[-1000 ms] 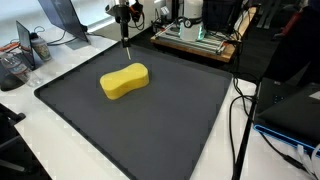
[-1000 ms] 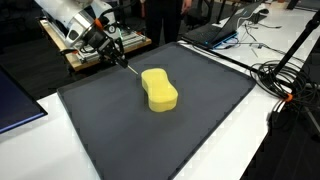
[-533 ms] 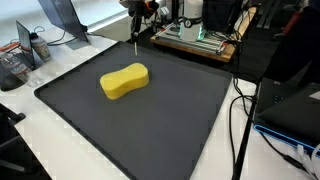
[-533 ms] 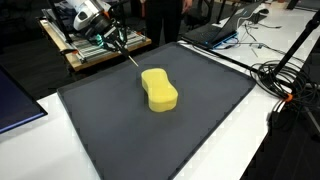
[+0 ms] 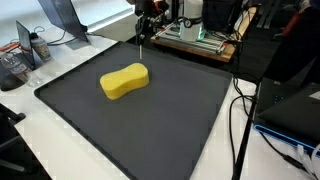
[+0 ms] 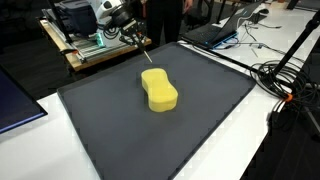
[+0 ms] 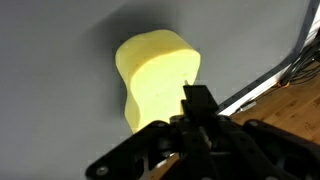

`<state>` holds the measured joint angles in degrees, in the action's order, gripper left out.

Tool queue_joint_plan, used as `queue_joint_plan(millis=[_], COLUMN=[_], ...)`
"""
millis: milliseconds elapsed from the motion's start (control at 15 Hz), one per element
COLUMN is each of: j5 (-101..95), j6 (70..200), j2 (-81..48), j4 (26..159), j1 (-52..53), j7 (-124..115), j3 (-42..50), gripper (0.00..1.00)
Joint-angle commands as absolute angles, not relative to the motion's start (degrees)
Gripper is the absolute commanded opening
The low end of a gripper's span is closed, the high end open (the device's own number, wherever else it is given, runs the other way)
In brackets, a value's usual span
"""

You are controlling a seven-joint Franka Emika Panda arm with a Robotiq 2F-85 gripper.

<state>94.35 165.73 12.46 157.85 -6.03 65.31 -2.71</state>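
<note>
A yellow peanut-shaped sponge [image 5: 124, 80] lies on a dark grey mat [image 5: 185, 130], left of its middle. It shows in both exterior views [image 6: 158, 89] and in the wrist view [image 7: 155, 85]. My gripper [image 5: 143, 27] [image 6: 133, 38] hangs above the mat's far edge, apart from the sponge. It is shut on a thin light stick [image 6: 146, 54] that points down toward the mat. In the wrist view the stick [image 7: 197, 103] shows end-on between the fingers, with the sponge below it.
A wooden platform with equipment [image 5: 200, 40] stands just behind the mat's far edge [image 6: 90, 45]. Cables [image 5: 240, 120] and laptops [image 6: 225, 25] lie beside the mat. A bottle and a cup stand on the white table.
My gripper, still holding the stick, has risen and moved along the mat's far edge, away from the sponge. The sponge has not moved.
</note>
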Motion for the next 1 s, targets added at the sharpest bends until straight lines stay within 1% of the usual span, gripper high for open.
queue_joint_plan(millis=[0, 200, 400, 667, 933], j5=[100.0, 102.3, 97.3, 86.9, 71.3], j6=[174.3, 180.3, 185.3, 186.4, 182.5], j2=[13.0, 12.6, 9.4, -1.0, -5.2], j4=[157.8, 157.8, 157.9, 154.2, 155.4], j1=[-1.1, 2.9, 5.9, 5.4, 3.7], j7=[63.8, 61.6, 53.9, 46.1, 35.4], j3=[-8.4, -12.6, -15.2, -14.3, -11.9], gripper=[0.03, 0.03, 0.03, 0.03, 0.03])
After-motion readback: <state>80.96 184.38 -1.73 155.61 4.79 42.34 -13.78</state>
